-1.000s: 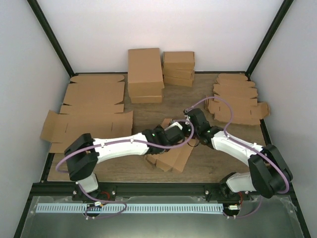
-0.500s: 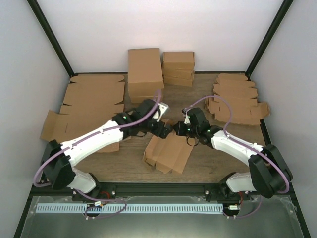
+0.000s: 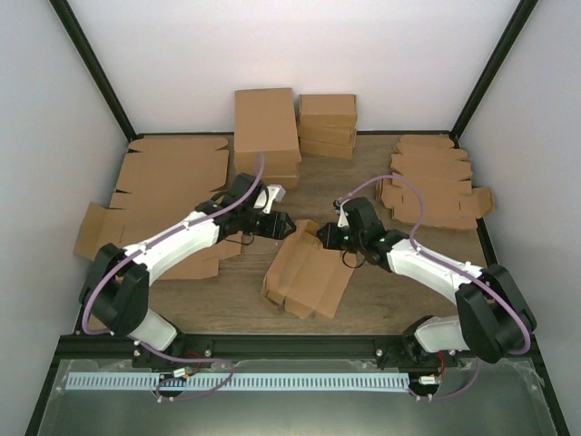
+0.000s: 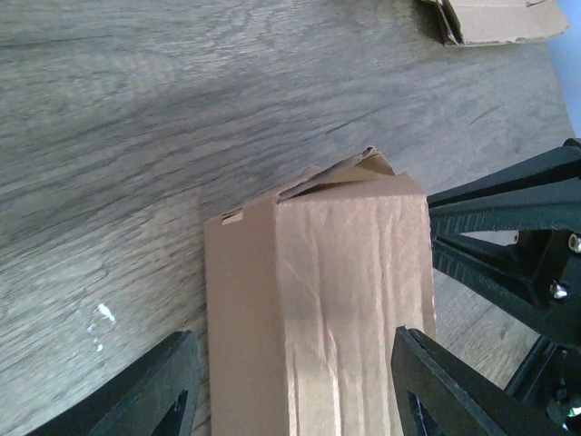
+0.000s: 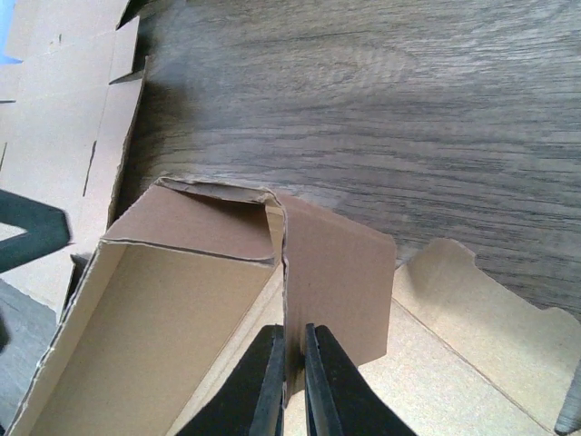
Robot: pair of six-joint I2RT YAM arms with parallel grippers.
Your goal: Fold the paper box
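Observation:
The paper box [image 3: 309,272] lies partly folded at the table's middle, one long wall raised. In the right wrist view my right gripper [image 5: 292,363] is shut on an upright end flap [image 5: 336,272] beside the box's open trough [image 5: 154,309]; seen from above, the right gripper [image 3: 327,238] sits at the box's far end. My left gripper [image 3: 280,223] hovers by the box's far left corner. In its wrist view the creased box [image 4: 318,300] shows between the spread fingers [image 4: 168,386], with a sliver of wood still visible beside the left one. The left gripper [image 4: 304,391] is open.
Large flat cardboard sheets [image 3: 172,182] cover the left side. Folded brown boxes [image 3: 266,136] and a smaller stack [image 3: 327,123] stand at the back. A pile of die-cut blanks [image 3: 431,182] lies at the right. The right arm's black frame [image 4: 517,236] is close to the left fingers.
My left arm has swung off the top of the box, back and to the left; its jaws widened, then narrowed. The right gripper kept its hold on the flap.

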